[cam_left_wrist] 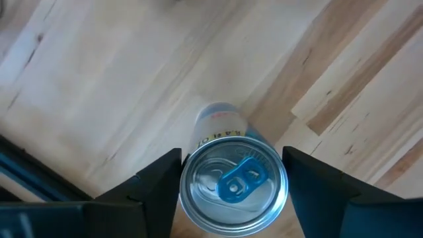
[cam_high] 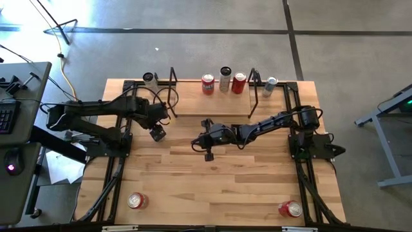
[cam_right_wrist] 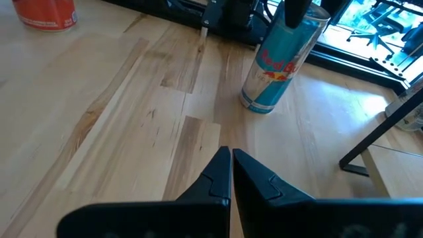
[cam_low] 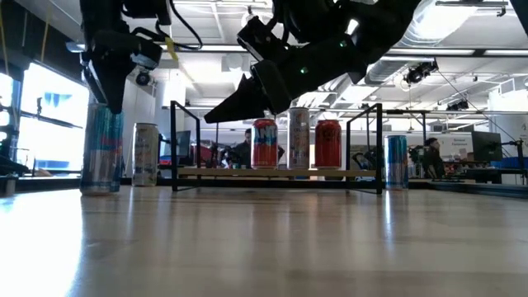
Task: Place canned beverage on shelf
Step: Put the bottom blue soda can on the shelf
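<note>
I see the left gripper (cam_left_wrist: 234,182) spread astride the upright blue can (cam_left_wrist: 232,185) — fingers (cam_left_wrist: 155,175) flanking, contact unclear.

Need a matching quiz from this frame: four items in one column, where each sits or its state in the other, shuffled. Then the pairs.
Items:
1. left gripper
2. right gripper
3. blue slim can
4. shelf

Places or states:
A. upright on the table, between two dark fingers
B. shut, over mid-table
C. holds three cans in a row
D. straddling a can top

Pairs: 1-D, 2-B, 3-A, 4-C
</note>
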You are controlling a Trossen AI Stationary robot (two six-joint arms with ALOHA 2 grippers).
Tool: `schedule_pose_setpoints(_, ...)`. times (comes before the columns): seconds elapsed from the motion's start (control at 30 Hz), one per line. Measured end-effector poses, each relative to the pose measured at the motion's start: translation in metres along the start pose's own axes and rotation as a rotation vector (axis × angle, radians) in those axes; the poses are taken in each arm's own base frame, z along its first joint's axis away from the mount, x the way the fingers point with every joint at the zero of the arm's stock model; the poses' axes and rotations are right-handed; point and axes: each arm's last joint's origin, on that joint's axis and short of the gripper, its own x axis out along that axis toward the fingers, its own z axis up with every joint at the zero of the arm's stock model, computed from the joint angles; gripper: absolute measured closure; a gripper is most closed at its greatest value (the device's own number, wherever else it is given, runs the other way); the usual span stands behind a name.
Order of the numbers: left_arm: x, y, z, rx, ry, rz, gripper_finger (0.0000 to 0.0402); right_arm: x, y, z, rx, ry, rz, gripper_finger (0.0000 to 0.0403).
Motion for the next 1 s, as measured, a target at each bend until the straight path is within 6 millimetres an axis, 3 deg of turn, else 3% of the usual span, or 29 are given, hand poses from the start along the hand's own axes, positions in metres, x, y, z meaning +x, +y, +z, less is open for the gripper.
schedule_pose_setpoints(0.4,-0.001,-0.013,0.001,0.26,-0.063,-0.055,0.0187,-0.001,0.0,-0.001,0.003,0.026,0.006,0.0403)
schedule_pose_setpoints(0.7,-0.004,-0.032,0.005,0.599,-0.201,-0.111,0.0187,-0.019,-0.002,0.007,0.013,0.105,0.011,0.0403)
schedule_pose_setpoints(1.0,0.006,-0.054,0.005,0.779,-0.175,-0.175,0.0187,-0.025,0.003,-0.01,0.047,0.036,-0.006,0.0403)
